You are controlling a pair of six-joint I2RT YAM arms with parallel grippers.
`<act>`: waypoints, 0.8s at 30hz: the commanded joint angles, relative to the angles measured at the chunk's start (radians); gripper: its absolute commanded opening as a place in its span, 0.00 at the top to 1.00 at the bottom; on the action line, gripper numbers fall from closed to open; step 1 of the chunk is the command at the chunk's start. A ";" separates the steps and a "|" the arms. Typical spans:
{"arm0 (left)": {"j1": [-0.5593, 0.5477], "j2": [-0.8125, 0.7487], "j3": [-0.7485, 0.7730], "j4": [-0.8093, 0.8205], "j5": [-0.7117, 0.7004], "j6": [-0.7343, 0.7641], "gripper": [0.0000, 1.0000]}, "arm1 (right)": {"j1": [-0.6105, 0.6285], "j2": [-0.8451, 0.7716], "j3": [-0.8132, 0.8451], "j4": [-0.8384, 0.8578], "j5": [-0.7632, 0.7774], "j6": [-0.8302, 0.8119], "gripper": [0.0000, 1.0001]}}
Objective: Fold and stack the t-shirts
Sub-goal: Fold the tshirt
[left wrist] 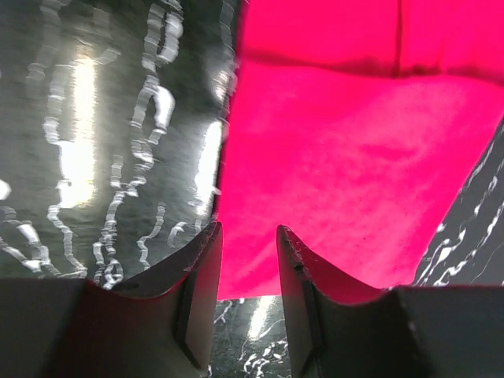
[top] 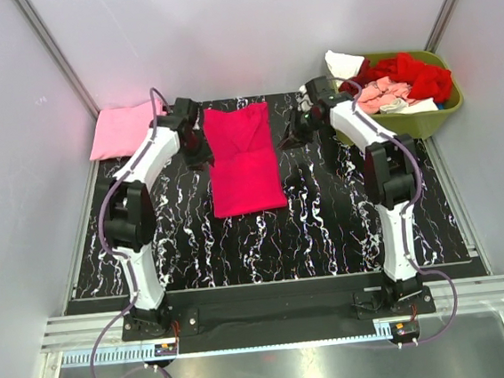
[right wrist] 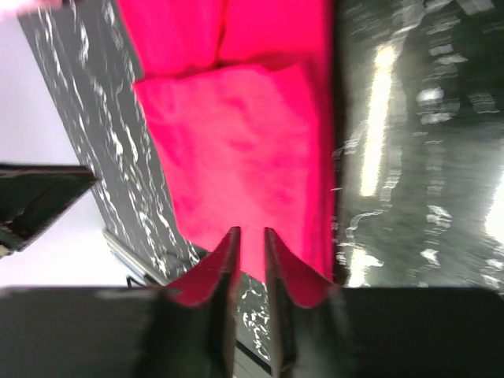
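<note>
We are finding the left gripper [left wrist: 248, 228] and right gripper [right wrist: 250, 231] parted and empty, flanking the half-folded magenta shirt [top: 245, 158] on the table [top: 327, 226], and judging it soft, light, best pinched at its corners.

We see our left gripper [left wrist: 249, 228], jaws a little apart with nothing between them, poised by the left edge of the folded magenta shirt [left wrist: 339, 173] on the black marbled table [left wrist: 102, 142].
</note>
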 commanded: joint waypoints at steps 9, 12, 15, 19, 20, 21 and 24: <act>-0.136 -0.179 -0.330 0.225 0.038 -0.063 0.64 | 0.059 0.035 -0.046 0.109 -0.154 0.002 0.89; -0.159 -0.219 -0.405 0.252 0.032 -0.076 0.64 | 0.057 0.118 0.043 0.118 -0.208 0.029 0.89; -0.163 -0.232 -0.467 0.277 0.035 -0.081 0.64 | 0.056 0.224 0.180 0.074 -0.210 0.029 0.89; -0.163 -0.218 -0.517 0.292 0.021 -0.077 0.65 | 0.036 0.348 0.325 0.027 -0.208 0.035 0.89; -0.163 -0.215 -0.539 0.303 0.020 -0.075 0.65 | 0.028 0.388 0.335 0.043 -0.230 0.052 0.88; -0.163 -0.215 -0.551 0.308 0.020 -0.075 0.65 | 0.023 0.408 0.338 0.072 -0.262 0.072 0.88; -0.163 -0.203 -0.591 0.331 0.030 -0.075 0.66 | -0.003 0.482 0.368 0.174 -0.365 0.147 0.86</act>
